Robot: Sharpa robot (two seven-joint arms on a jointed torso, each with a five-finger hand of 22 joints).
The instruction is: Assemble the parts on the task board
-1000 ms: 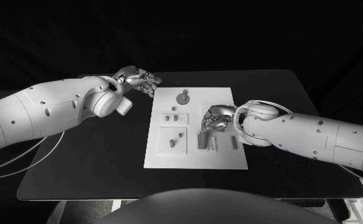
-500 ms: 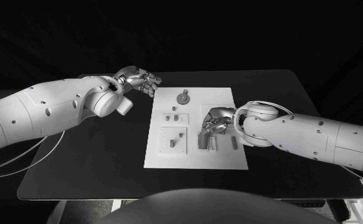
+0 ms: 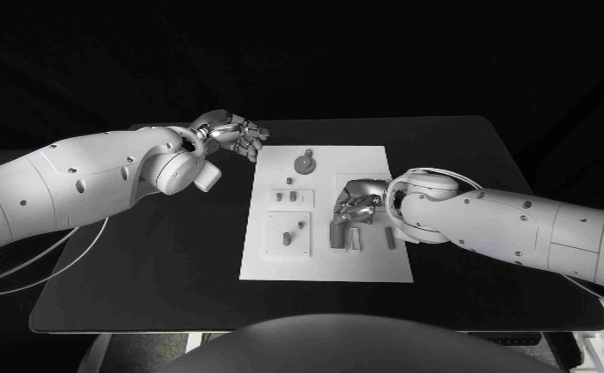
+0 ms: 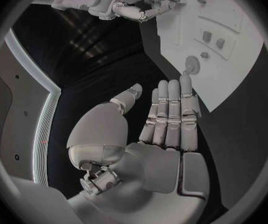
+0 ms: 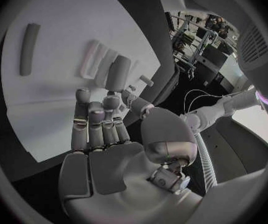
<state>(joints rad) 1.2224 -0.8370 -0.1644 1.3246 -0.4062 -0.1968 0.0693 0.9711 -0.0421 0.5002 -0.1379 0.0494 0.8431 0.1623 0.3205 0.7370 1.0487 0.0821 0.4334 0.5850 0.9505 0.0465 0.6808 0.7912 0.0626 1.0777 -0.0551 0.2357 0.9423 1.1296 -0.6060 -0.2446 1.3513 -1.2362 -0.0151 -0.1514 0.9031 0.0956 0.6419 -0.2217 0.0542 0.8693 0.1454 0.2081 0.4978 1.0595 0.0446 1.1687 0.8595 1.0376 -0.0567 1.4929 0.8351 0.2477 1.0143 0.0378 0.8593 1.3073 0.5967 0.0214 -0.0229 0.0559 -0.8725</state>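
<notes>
a: where is the left hand (image 3: 230, 136)?
b: off the task board (image 3: 279, 264), over the black table (image 3: 151, 277) by its far left corner, fingers slightly bent and close together, holding nothing.
a: and the parts?
b: a round knob (image 3: 304, 162) stands near that hand; two small blocks (image 3: 287, 196) and a peg (image 3: 287, 238) sit mid-board.
a: the right hand (image 3: 359, 199)?
b: over the board's middle, fingers curled just above the bars (image 3: 342, 234); whether it grips any i cannot tell.
</notes>
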